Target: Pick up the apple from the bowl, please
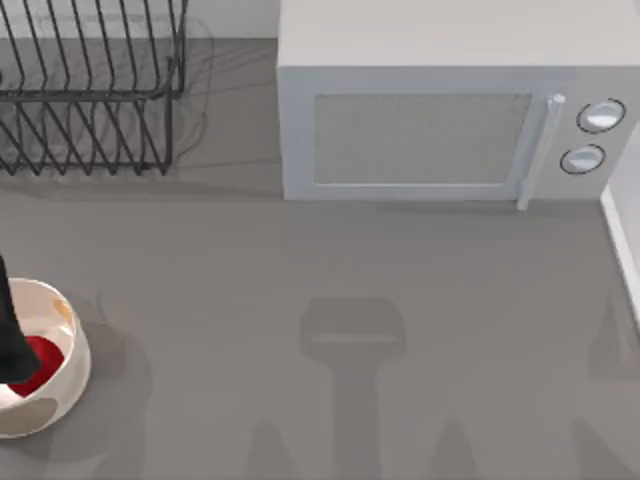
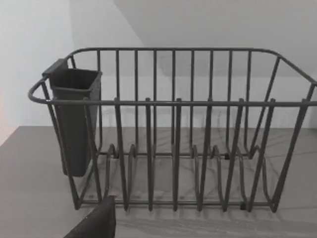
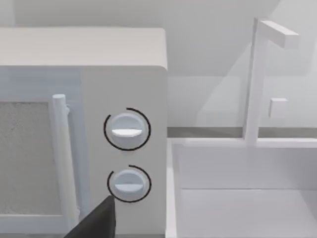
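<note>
The cream-white bowl (image 1: 62, 372) stands at the table's front left edge in the top view. The red apple (image 1: 42, 362) lies inside it, partly covered. My left gripper (image 1: 9, 350) reaches down as a dark shape from the left edge of the top view, over the bowl's left side and against the apple. A dark piece of that gripper (image 2: 95, 223) also shows low in the left wrist view. A dark piece of my right gripper (image 3: 95, 220) shows in the right wrist view, facing the microwave's knobs.
A black wire dish rack (image 1: 90, 90) with a cutlery cup (image 2: 74, 119) stands at the back left. A white microwave (image 1: 440, 110) sits at the back centre-right. A white sink (image 3: 242, 198) with a faucet (image 3: 257, 79) lies to its right.
</note>
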{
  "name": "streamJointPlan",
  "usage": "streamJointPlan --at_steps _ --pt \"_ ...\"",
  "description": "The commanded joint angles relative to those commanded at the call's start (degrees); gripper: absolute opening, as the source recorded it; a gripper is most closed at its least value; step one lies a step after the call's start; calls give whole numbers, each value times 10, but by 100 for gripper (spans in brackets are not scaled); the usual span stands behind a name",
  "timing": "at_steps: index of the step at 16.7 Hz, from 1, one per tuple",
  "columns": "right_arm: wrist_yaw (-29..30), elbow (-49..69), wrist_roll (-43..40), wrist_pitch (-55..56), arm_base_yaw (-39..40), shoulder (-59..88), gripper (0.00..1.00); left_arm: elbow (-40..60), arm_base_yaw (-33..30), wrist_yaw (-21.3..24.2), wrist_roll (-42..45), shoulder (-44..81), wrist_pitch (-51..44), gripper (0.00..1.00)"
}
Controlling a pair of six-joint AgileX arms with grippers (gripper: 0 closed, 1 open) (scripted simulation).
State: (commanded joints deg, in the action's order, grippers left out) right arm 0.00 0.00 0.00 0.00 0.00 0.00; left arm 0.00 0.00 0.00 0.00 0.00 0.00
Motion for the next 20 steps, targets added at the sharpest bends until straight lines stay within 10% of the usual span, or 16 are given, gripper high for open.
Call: streamJointPlan --at_steps 9,20 --pt "0 0 0 0 0 0 100 77 3 0 4 93 -80 100" --pt "0 0 0 0 0 0 100 436 16 0 24 643 -454 100"
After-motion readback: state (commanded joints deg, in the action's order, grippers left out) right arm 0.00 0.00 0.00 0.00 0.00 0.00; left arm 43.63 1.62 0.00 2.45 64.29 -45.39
